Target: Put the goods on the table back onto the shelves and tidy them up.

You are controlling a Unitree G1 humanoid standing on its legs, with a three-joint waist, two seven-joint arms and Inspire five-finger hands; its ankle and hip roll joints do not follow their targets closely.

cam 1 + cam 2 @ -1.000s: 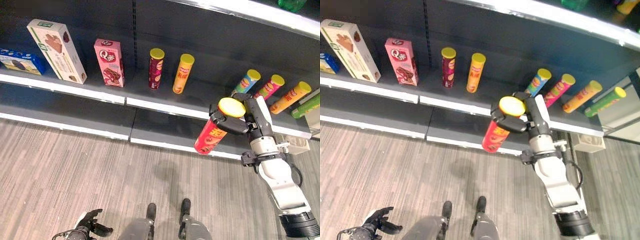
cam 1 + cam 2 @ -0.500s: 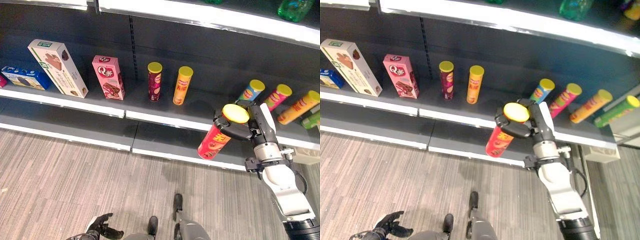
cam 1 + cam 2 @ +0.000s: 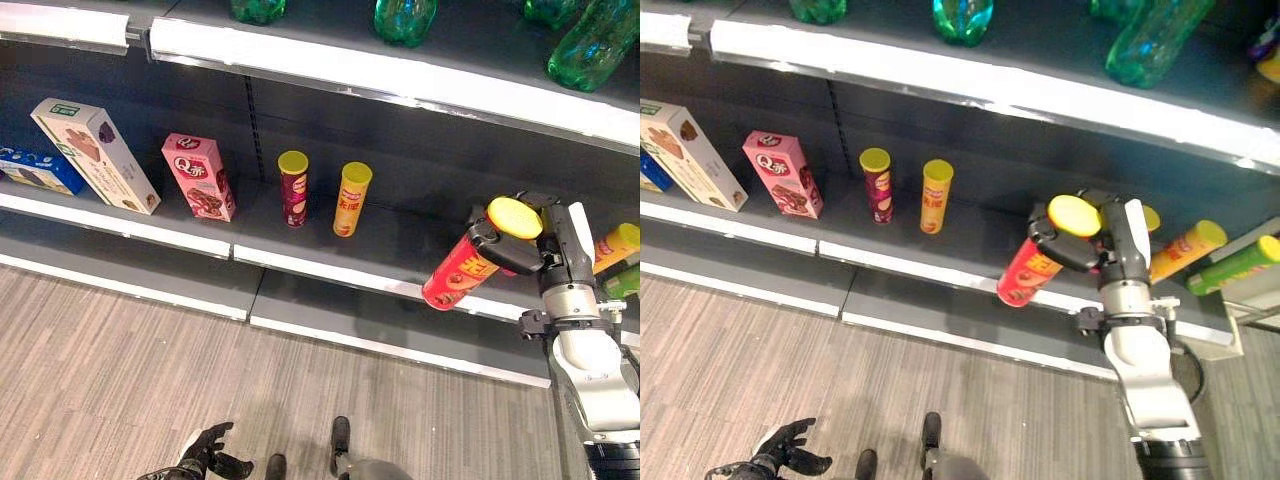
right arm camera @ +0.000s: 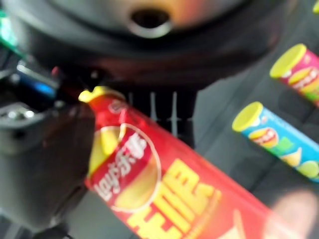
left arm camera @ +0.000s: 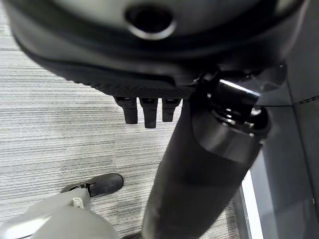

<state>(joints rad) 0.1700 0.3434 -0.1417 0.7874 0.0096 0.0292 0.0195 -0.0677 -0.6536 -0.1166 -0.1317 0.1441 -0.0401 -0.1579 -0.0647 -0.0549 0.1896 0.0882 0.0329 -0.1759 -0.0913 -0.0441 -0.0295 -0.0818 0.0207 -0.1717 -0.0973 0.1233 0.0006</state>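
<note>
One red crisp tube (image 3: pixel 460 271), yellow-lidded, clamped near its top in the right hand (image 3: pixel 520 247) and tilted toward the middle shelf (image 3: pixel 330 268), presumably for shelving; left hand (image 3: pixel 205 462) idle, fingers relaxed.

The green bottles (image 3: pixel 405 18) on the top shelf (image 3: pixel 400 75) were cut off above, only their lower parts showing. The robot hand (image 3: pixel 535 250) hid the upper part of the red can (image 3: pixel 462 272) below its lid and part of a can behind it. The blue box (image 3: pixel 38 170) ran off the side edge. The can's far end (image 4: pixel 279 219) blurred out.
</note>
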